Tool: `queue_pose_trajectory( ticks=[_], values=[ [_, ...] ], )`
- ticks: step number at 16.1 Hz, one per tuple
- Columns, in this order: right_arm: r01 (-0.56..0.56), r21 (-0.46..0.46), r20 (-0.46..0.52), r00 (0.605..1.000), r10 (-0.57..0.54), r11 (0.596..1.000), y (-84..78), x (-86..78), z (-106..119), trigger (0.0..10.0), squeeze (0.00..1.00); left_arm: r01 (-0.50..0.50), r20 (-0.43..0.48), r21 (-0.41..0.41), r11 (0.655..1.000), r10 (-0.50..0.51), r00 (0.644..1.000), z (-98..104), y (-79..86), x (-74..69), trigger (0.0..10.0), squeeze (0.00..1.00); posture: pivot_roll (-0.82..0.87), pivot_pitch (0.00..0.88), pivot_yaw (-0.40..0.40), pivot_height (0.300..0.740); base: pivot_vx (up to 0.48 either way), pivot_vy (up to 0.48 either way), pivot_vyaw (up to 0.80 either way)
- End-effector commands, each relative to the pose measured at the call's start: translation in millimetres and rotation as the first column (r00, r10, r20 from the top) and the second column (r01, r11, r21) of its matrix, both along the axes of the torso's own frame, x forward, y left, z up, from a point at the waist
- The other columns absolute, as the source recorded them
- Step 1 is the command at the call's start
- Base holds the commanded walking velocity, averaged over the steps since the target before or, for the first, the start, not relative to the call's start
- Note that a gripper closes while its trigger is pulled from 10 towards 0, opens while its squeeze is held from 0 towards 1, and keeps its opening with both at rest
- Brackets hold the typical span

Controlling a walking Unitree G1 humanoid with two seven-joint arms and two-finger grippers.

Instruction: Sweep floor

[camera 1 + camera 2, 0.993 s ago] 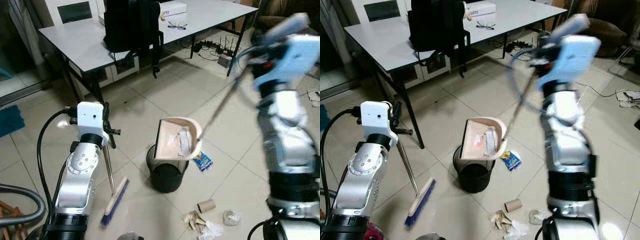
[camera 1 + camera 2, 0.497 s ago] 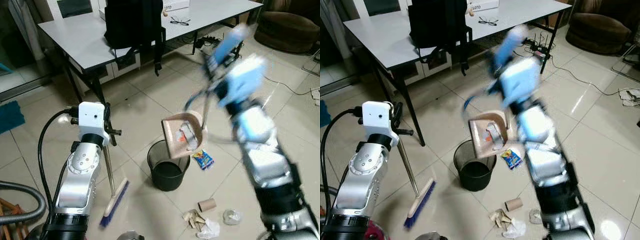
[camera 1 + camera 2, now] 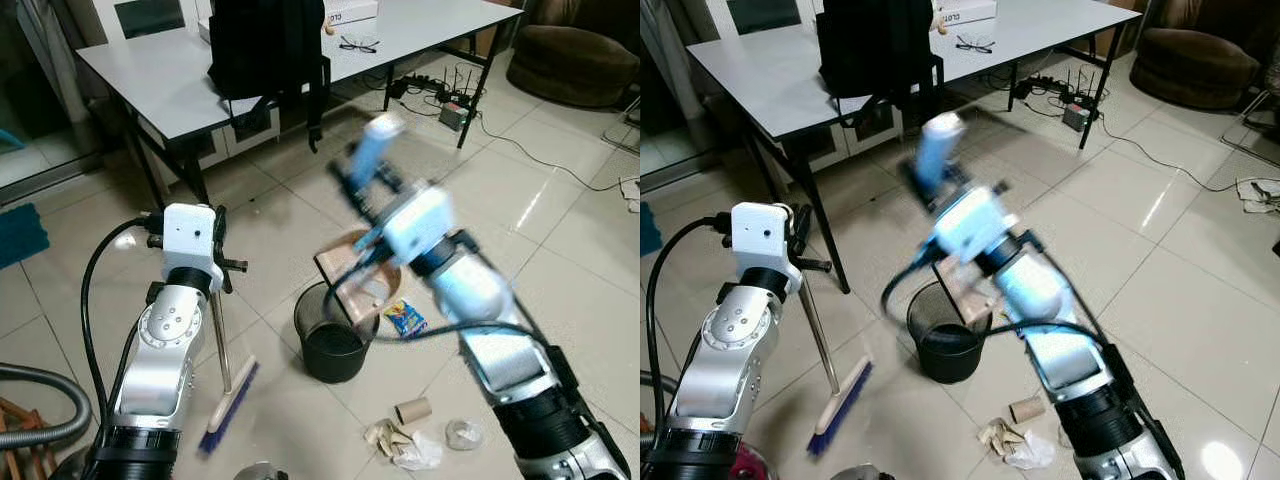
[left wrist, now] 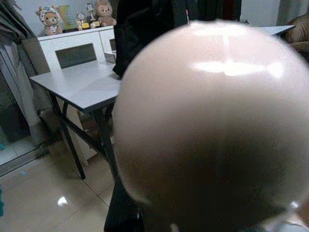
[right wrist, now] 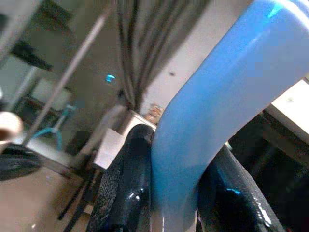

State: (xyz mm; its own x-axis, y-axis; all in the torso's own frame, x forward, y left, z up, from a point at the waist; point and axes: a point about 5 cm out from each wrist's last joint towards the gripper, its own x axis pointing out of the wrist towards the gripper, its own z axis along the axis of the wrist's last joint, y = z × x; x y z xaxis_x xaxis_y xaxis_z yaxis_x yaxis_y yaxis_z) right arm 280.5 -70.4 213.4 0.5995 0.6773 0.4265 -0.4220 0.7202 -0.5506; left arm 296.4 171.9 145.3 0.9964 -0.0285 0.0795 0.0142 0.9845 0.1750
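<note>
Broom [image 3: 228,398] first, on your left: a thin metal pole rising from a pale wooden head with blue bristles resting on glossy beige tiled floor [image 3: 560,230]. Your left gripper [image 3: 215,262] sits at the pole's upper part, beside the white boxy wrist housing; from the head views you cannot tell how tightly the fingers are set. In the left wrist view a smooth, rounded, pinkish-beige knob [image 4: 212,125] looms close and blurred, with a grey table [image 4: 82,87] and a black backpack [image 4: 145,29] behind it.

Moving toward the middle, a black round mesh waste bin [image 3: 333,345] stands on the tiles. Directly above its rim is the pale beige plastic dustpan [image 3: 352,280], tipped steeply and blurred, its mouth turned down toward the bin. A blue snack wrapper [image 3: 404,318] lies just beside the bin. Nearer you, a cardboard tube [image 3: 411,410] and crumpled paper scraps [image 3: 400,445] lie on the floor, with a clear tape roll [image 3: 464,434] close by.

On your right, the silver arm reaches across to the dustpan, its light-blue handle [image 3: 936,150] sticking upward. The right wrist view gives you what the head views cannot: the two black fingers [image 5: 120,193] of your right gripper [image 5: 176,193] are clamped against either side of that glossy blue handle, gripping it firmly.
</note>
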Motion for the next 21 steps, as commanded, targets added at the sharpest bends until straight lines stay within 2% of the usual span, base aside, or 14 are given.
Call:
queue_pose_trajectory(
  ticks=[1,4,6,7,8,9,10,11,12,13,14,15,17,21],
  values=[
    [-0.027,-0.050,0.079,0.996,0.030,0.998,1.7,-5.4,5.3,10.0,0.00,0.013,0.051,0.017,1.000,-0.014,0.999,12.0,-2.8,2.4,10.0,0.00,0.02,0.028,0.019,0.740,0.000,0.000,0.00],
    [-0.029,-0.120,0.104,0.994,0.041,0.992,2.7,-5.5,2.4,10.0,0.00,0.013,0.050,0.017,1.000,-0.014,0.999,11.9,-3.2,3.3,10.0,0.00,0.02,0.024,0.019,0.740,0.000,0.000,0.00],
    [0.011,-0.093,0.130,0.992,0.001,0.996,-3.4,-1.1,10.9,10.0,0.00,0.016,0.050,0.017,1.000,-0.017,0.999,11.6,-3.7,3.7,10.0,0.00,0.02,0.022,0.019,0.740,0.000,0.000,0.00],
    [0.067,-0.015,0.144,0.988,-0.064,0.998,-12.2,3.6,22.7,10.0,0.00,0.019,0.049,0.017,1.000,-0.019,0.999,11.4,-4.0,3.9,10.0,0.00,0.02,0.021,0.018,0.740,0.000,0.000,0.00],
    [0.167,0.144,0.134,0.973,-0.187,0.975,-29.6,11.9,41.4,10.0,0.00,0.022,0.046,0.017,1.000,-0.023,0.999,11.2,-4.3,4.2,10.0,0.00,0.02,0.020,0.017,0.740,0.000,0.000,0.00],
    [0.216,0.225,0.119,0.962,-0.247,0.950,-39.1,15.6,49.8,10.0,0.00,0.024,0.045,0.016,1.000,-0.025,0.999,11.1,-4.4,4.5,10.0,0.00,0.02,0.020,0.018,0.740,0.000,0.000,0.00],
    [0.427,0.402,0.071,0.867,-0.493,0.810,-82.2,26.3,73.7,10.0,0.00,0.038,0.039,0.018,0.999,-0.039,0.998,10.3,-5.6,4.3,10.0,0.00,0.01,0.018,0.020,0.740,0.000,0.000,0.00],
    [0.534,0.442,0.019,0.798,-0.603,0.721,-107.7,30.9,81.4,10.0,0.00,0.054,0.034,0.020,0.998,-0.055,0.998,9.0,-6.9,3.6,10.0,0.00,0.01,0.015,0.020,0.740,0.000,0.000,0.00],
    [0.589,0.449,-0.007,0.755,-0.656,0.672,-126.4,32.7,86.1,10.0,0.00,0.072,0.030,0.029,0.997,-0.073,0.997,7.5,-7.7,2.7,10.0,0.00,-0.01,0.011,0.018,0.740,0.000,0.000,0.00],
    [0.615,0.436,0.008,0.727,-0.686,0.657,-134.4,31.9,89.0,10.0,0.00,0.073,0.028,0.029,0.997,-0.073,0.997,6.6,-7.2,2.2,10.0,0.00,-0.02,0.009,0.016,0.740,0.000,0.000,0.00],
    [0.673,0.374,0.039,0.676,-0.736,0.638,-147.2,28.9,93.6,10.0,0.00,0.068,0.023,0.029,0.997,-0.069,0.997,3.3,-4.8,0.9,10.0,0.00,-0.06,0.003,0.007,0.740,0.000,0.000,0.00],
    [0.709,0.328,-0.003,0.661,-0.750,0.624,-155.9,26.6,91.0,10.0,0.00,0.066,0.016,0.028,0.997,-0.067,0.998,-0.4,-4.0,-0.2,10.0,0.00,-0.09,0.002,0.002,0.740,0.000,0.000,0.00],
    [0.723,0.290,-0.081,0.671,-0.737,0.626,-160.2,17.8,85.8,10.0,0.00,0.072,0.009,0.017,0.997,-0.072,0.997,-5.2,-8.0,-0.4,10.0,0.00,-0.14,0.002,-0.005,0.740,0.000,0.000,0.00],
    [0.734,0.255,-0.151,0.673,-0.724,0.629,-151.6,4.1,86.4,10.0,0.00,0.090,0.028,0.010,0.996,-0.090,0.996,-4.9,-16.8,5.6,10.0,0.00,-0.19,0.000,-0.052,0.740,0.000,0.000,-0.39]
  ],
)
